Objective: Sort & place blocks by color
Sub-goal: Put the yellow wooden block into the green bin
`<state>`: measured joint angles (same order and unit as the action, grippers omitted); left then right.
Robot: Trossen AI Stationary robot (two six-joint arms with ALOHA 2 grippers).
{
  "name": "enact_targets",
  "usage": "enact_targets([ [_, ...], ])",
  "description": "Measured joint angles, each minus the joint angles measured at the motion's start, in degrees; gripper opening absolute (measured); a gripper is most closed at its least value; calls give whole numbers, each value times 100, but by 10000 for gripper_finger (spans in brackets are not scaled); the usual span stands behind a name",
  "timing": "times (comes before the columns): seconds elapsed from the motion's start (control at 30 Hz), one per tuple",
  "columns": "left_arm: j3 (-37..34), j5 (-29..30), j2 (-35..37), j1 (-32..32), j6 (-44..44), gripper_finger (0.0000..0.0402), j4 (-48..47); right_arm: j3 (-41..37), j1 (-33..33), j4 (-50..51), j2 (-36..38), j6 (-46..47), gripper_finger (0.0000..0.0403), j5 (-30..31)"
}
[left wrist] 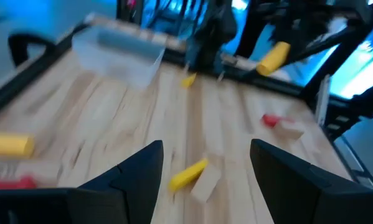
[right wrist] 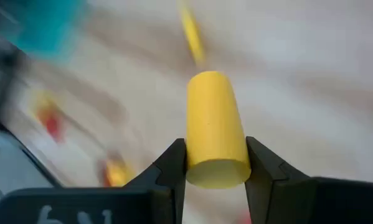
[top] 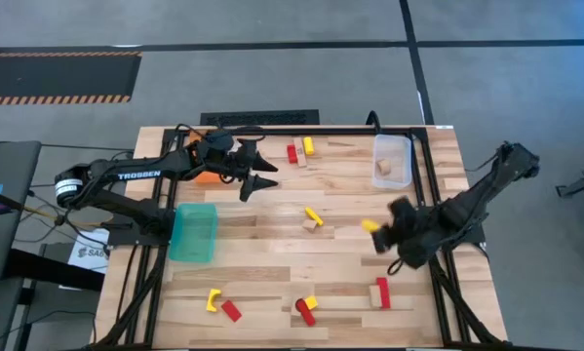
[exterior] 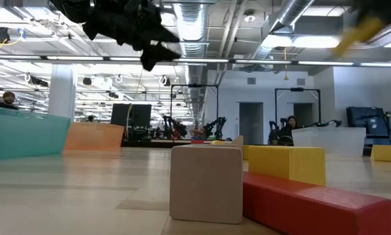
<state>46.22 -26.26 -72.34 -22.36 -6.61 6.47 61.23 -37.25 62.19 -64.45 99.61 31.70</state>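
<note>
My right gripper (top: 377, 232) hangs above the table's right half, shut on a yellow cylinder block (right wrist: 215, 127). My left gripper (top: 260, 174) hovers open over the far left part of the table; in its wrist view the fingers (left wrist: 142, 168) frame a yellow bar (left wrist: 187, 174) that leans with one end on a pale wood cube (left wrist: 205, 184). More red, yellow and wood blocks lie at the far edge (top: 299, 152) and along the near edge (top: 304, 308). One wood block (top: 382, 168) sits inside the clear bin (top: 405, 146). My right gripper pinches the yellow cylinder on its round side, near one flat end (right wrist: 218, 169), one finger on either side. The cylinder sticks out forward past the fingertips, along the fingers. It is lifted clear of the table (top: 370, 225).
A teal bin (top: 194, 234) stands on the left side and an orange bin (top: 206, 176) lies partly hidden under my left arm. In the low view a wood cube (exterior: 205, 183) and a red bar (exterior: 316, 205) lie close to the camera. Black frame rails (top: 430, 185) border the table.
</note>
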Motion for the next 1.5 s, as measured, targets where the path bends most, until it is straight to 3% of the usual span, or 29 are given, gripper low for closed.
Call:
enact_targets([
  [0.1,4,-35,0,158,240,228,471,-77,241,-511,185,-826,116,823],
  [0.23,4,121,0,460,624,228,909,-81,705,-1332,236,-1975,121,882],
  [0.33,4,824,0,712,744,228,1070,-81,994,-2235,229,-3029,123,778],
  [0.47,4,1481,0,882,531,228,1178,-81,1348,-3429,210,-4306,123,419],
  [0.73,4,675,0,890,181,228,2326,-78,2046,-5439,211,-6208,123,-617],
  [0.93,4,617,0,889,-200,228,3366,-80,2630,-6592,115,-7123,123,-1729],
  [1.2,2,676,0,928,-466,228,4329,-76,3706,-9251,-861,-7336,123,-3602],
  [1.4,2,1044,2,1026,-468,228,4710,-69,4180,-10901,-1753,-6572,123,-4388],
  [1.5,2,1054,2,1024,-480,228,4760,81,4354,-11209,-2110,-6174,123,-4663],
])
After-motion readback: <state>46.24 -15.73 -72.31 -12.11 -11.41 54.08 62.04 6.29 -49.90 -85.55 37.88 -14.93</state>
